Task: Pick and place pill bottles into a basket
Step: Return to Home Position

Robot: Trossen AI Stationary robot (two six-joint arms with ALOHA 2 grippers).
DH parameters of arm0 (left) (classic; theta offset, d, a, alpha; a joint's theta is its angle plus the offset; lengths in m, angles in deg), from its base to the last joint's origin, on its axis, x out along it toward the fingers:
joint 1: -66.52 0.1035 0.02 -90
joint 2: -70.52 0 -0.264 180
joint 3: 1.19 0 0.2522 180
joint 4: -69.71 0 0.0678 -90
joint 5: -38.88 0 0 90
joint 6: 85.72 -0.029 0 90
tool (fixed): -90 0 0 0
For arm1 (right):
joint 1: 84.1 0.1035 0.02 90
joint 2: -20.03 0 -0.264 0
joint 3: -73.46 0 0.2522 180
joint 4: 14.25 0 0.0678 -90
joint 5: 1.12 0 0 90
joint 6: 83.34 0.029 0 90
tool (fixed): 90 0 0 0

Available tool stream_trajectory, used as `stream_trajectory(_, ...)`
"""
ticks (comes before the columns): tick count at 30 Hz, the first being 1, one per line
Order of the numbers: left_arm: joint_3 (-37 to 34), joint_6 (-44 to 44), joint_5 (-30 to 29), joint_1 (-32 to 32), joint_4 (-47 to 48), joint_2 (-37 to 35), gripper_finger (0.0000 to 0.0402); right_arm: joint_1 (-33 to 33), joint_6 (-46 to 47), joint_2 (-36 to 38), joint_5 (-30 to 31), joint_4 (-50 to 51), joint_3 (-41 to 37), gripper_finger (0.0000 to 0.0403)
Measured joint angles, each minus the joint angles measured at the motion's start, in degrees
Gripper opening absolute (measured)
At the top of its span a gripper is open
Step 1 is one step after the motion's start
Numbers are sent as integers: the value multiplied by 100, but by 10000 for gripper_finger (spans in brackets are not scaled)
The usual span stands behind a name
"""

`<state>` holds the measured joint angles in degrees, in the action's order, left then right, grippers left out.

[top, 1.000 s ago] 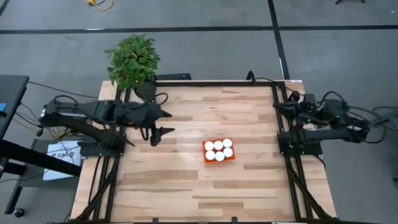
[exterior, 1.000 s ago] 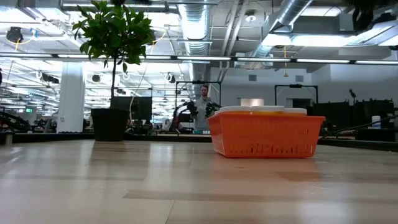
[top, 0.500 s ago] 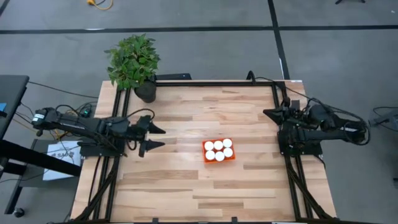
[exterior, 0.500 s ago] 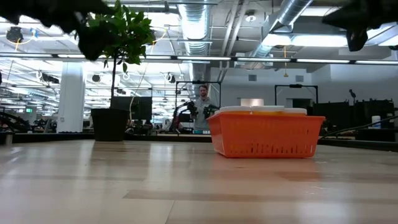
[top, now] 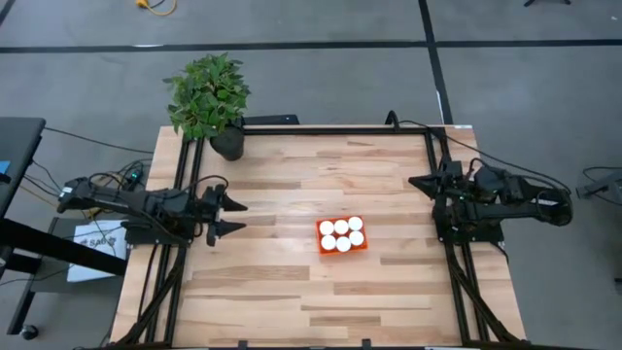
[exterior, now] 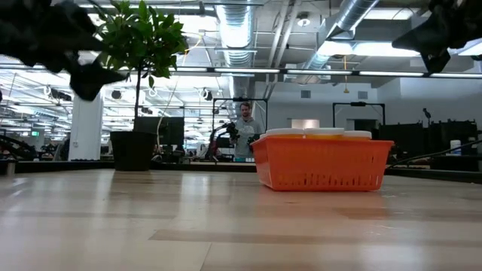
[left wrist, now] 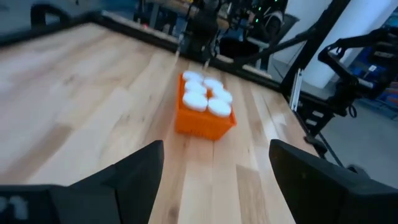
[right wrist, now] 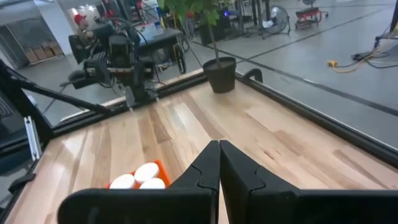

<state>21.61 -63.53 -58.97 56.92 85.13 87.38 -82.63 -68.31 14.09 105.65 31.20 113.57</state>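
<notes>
The orange basket (top: 342, 235) stands on the table right of centre, flat on its bottom. It also shows in the low view (exterior: 324, 167) and the left wrist view (left wrist: 202, 121). Several pill bottles (top: 341, 232) stand upright inside it. Only their white caps (left wrist: 205, 99) show; their bodies are hidden by the basket's walls. My left gripper (top: 233, 216) is open and empty near the table's left edge, pointing at the basket (left wrist: 216, 149). My right gripper (top: 416, 182) is shut and empty at the right edge (right wrist: 219, 149).
A potted plant (top: 209, 97) in a black pot (top: 226, 145) stands at the table's far left corner. Black frame rails (top: 445, 233) run along the left and right edges. Bare wood lies around the basket. A person (exterior: 246, 124) stands far off in the room.
My left gripper has drawn back from the middle toward the table's left edge and come down, staying open. My right gripper has stretched a little toward the table from its right edge and come down. The basket and bottles have not moved.
</notes>
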Motion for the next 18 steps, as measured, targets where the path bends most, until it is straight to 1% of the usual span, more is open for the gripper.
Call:
stream_trajectory(3,-238,173,113,2,207,-371,281,0,-2,0,0,2,0,0)
stream_trajectory(9,-644,449,92,2,108,-954,281,0,-1,0,0,1,0,0)
stream_trajectory(18,-651,262,-9,2,96,-1083,281,0,0,0,0,1,4,0)
